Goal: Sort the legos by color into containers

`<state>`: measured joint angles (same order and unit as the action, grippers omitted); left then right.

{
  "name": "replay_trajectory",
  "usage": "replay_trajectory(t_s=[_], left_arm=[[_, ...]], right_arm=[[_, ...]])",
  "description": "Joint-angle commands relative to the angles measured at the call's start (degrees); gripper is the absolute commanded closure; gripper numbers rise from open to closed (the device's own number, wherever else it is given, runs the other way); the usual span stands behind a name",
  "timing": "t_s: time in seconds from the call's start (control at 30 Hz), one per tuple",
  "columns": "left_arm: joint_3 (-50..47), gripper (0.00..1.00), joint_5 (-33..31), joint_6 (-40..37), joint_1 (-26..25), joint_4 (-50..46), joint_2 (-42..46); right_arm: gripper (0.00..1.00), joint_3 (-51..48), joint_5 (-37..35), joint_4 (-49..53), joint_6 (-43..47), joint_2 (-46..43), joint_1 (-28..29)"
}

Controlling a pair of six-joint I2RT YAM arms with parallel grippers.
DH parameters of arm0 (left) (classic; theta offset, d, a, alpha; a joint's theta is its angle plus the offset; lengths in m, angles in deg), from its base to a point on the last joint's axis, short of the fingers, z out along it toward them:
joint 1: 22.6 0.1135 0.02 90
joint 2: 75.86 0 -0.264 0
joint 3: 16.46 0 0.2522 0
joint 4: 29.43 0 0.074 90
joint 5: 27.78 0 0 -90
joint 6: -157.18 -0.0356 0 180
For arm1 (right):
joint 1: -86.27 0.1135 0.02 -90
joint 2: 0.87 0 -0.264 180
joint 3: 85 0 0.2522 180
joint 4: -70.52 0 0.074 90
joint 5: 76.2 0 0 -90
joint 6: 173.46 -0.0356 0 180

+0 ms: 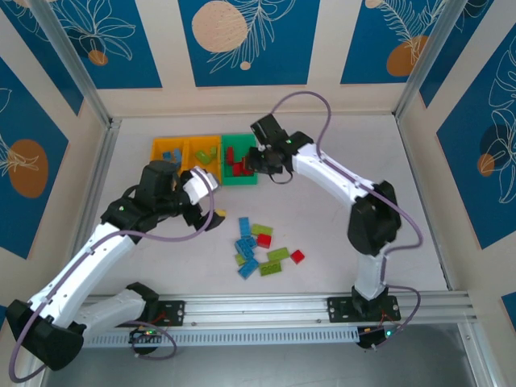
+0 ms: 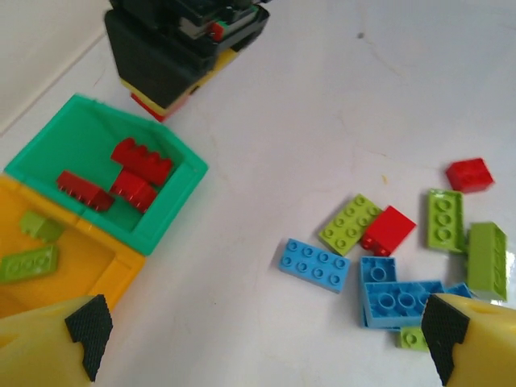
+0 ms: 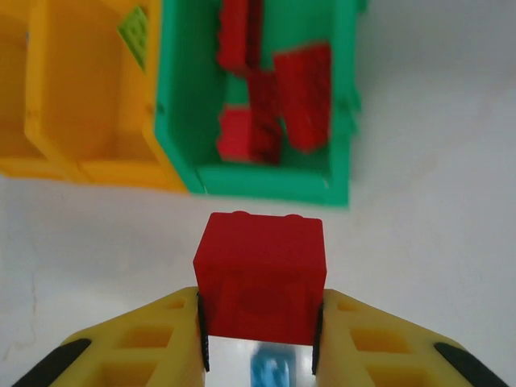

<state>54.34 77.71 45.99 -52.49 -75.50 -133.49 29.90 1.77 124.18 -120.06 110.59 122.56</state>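
Note:
My right gripper (image 3: pixel 260 322) is shut on a square red brick (image 3: pixel 262 278) and hovers just short of the green bin (image 3: pixel 262 181), which holds several red bricks (image 3: pixel 302 97). Beside it stand two orange-yellow bins (image 1: pixel 204 141); the nearer one (image 3: pixel 89 89) holds a lime brick (image 3: pixel 135 32). My left gripper (image 2: pixel 266 339) is open over bare table with nothing between its fingers, left of the loose pile (image 1: pixel 258 246). That pile has blue, lime and red bricks, and a blue oblong brick (image 2: pixel 315 264) lies closest to the left gripper. From above, the right gripper (image 1: pixel 262 161) overlaps the green bin's near right side.
Patterned walls and metal posts close in the table on three sides. An aluminium rail (image 1: pixel 274 306) runs along the front edge by the arm bases. Purple cables (image 1: pixel 306 97) loop off both arms. Bare white table lies right of the pile.

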Motion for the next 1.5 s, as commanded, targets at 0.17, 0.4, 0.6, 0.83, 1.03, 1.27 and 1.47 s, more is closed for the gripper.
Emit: replay_trajectory(t_s=[0.17,0.4,0.6,0.83,1.03,1.27,1.47], left_arm=[[0.88,0.0,-11.92,24.77,-1.16,3.18,-0.75],[5.72,0.0,-20.64,46.05,-1.22,-8.88,-6.16],[6.59,0.05,-13.57,60.83,-1.74,-14.82,-11.64],[7.14,0.07,-10.47,64.32,-12.51,-19.08,-17.31],[11.52,0.0,-14.89,59.72,-24.58,-23.39,-30.22],[9.86,0.01,-16.51,55.76,-24.88,-16.58,-35.36],[10.71,0.12,-21.25,52.68,-24.75,-15.85,-40.84]], right_arm=[[0.45,28.65,3.6,5.38,7.34,21.31,-2.08],[0.39,32.83,5.97,11.72,8.16,16.2,-4.22],[0.34,10.95,8.46,9.17,9.48,-4.0,-6.58],[0.24,-16.56,10.23,6.77,3.95,-26.63,-13.32],[0.19,-26.97,10.82,5.17,1.62,-35.21,-17.08],[0.19,-25.39,9.82,6.36,2.91,-35.02,-17.46],[0.19,-24.43,10.51,6.63,3.2,-33.55,-17.48]])
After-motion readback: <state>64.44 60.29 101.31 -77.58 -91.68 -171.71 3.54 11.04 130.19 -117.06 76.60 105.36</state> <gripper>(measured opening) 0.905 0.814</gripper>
